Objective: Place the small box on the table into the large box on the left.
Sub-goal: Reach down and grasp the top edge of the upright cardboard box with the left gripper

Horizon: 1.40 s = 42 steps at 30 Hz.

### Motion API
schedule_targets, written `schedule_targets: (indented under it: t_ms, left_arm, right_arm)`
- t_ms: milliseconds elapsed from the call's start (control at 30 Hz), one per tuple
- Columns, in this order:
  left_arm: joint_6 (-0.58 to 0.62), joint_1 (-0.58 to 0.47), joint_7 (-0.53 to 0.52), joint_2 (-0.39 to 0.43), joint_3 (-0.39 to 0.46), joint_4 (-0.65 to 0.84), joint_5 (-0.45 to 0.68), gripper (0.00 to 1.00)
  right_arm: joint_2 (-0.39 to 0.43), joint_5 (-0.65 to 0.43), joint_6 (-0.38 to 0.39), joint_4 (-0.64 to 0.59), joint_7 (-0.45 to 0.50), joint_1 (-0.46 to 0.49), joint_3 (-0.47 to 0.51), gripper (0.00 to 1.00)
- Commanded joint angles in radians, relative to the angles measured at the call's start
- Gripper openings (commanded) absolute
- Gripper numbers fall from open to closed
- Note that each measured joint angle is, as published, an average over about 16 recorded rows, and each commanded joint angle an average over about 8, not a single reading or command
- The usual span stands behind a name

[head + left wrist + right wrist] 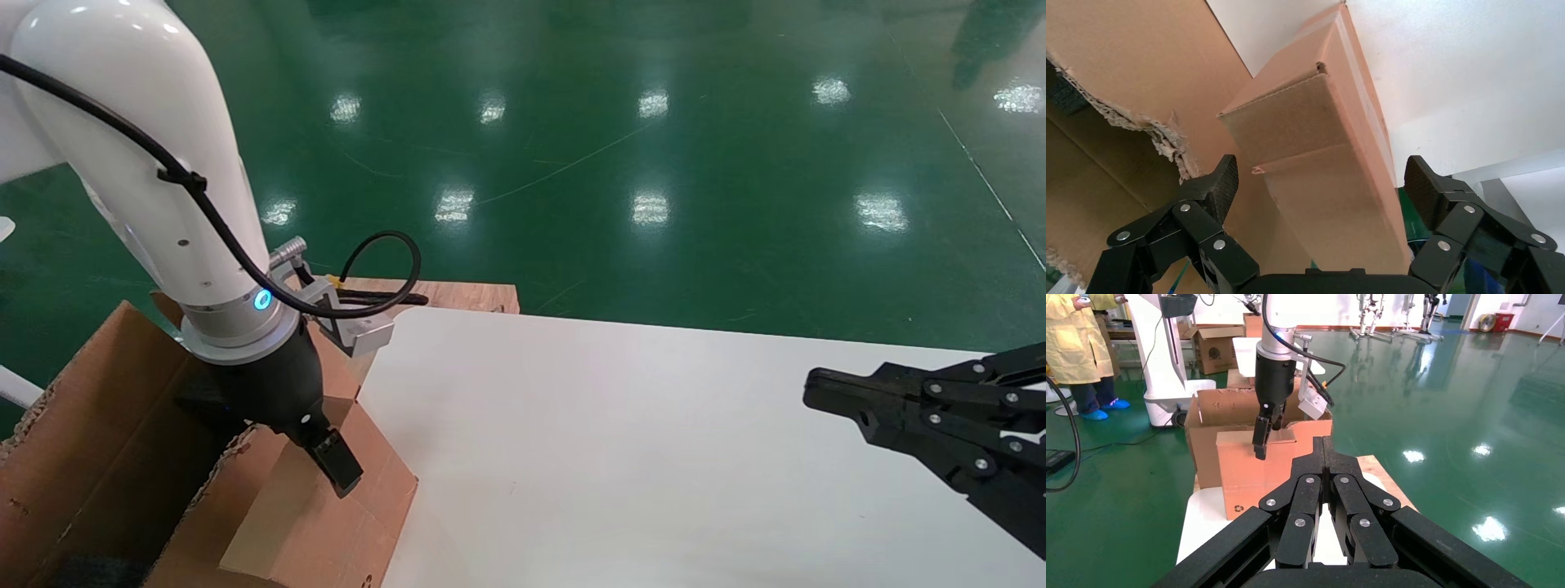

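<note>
While the left tool (327, 449) hangs at the surface's left edge, its fingers (1220, 184) are spread wide apart and hold nothing. Between and beyond them in the left wrist view stands the small box (1315, 159), a plain brown carton; neither pad touches it. That small box leans at the surface's (654, 457) left edge against the large box (90, 441), whose torn flap edge shows just beside it. Dark foam lies inside the large box. The right tool (817, 390) hovers over the surface's right edge, well apart from both boxes, with its fingers pressed together and nothing between them. Green floor (654, 122) lies beyond the surface's far edge.
</note>
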Motion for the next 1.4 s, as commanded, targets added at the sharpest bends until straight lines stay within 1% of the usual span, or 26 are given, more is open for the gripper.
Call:
schedule_targets:
  t_ms: [33, 300, 333, 567, 600, 633, 833, 867, 900, 1400]
  left_arm:
    - [-0.004, 0.002, -0.001, -0.002, 0.003, 0.0, -0.001, 1.0]
    - [-0.012, 0.01, -0.006, 0.0, 0.013, 0.004, 0.002, 1.0]
    - [-0.014, 0.009, -0.006, 0.0, 0.013, 0.004, 0.001, 1.0]
    - [-0.022, 0.009, -0.005, -0.004, 0.014, 0.004, 0.0, 1.0]
    - [-0.022, 0.009, -0.005, -0.004, 0.014, 0.004, 0.0, 0.93]
    - [-0.022, 0.009, -0.005, -0.004, 0.014, 0.004, 0.0, 0.82]
    - [-0.022, 0.008, -0.005, -0.004, 0.013, 0.004, 0.0, 0.07]
    - [-0.021, 0.008, -0.006, -0.004, 0.013, 0.004, 0.0, 0.01]
    - [-0.021, 0.008, -0.006, -0.004, 0.013, 0.004, 0.0, 0.0]
    - [-0.019, 0.008, -0.006, -0.003, 0.012, 0.004, 0.0, 0.0]
  right_arm:
    - [0.0, 0.0, 0.0, 0.0, 0.0, 0.0, 0.0, 0.0]
    - [0.0, 0.0, 0.0, 0.0, 0.0, 0.0, 0.0, 0.0]
    - [0.0, 0.0, 0.0, 0.0, 0.0, 0.0, 0.0, 0.05]
    - [0.0, 0.001, 0.0, 0.0, 0.0, 0.0, 0.0, 0.92]
    - [0.0, 0.001, 0.001, 0.0, 0.0, 0.0, 0.0, 1.0]
    - [0.0, 0.001, 0.001, 0.0, 0.0, 0.0, 0.0, 1.0]
    - [0.0, 0.001, 0.001, 0.0, 0.0, 0.0, 0.0, 1.0]
    - [0.0, 0.001, 0.001, 0.0, 0.0, 0.0, 0.0, 1.0]
    - [0.0, 0.001, 0.001, 0.0, 0.0, 0.0, 0.0, 1.0]
    - [0.0, 0.001, 0.001, 0.0, 0.0, 0.0, 0.0, 1.0]
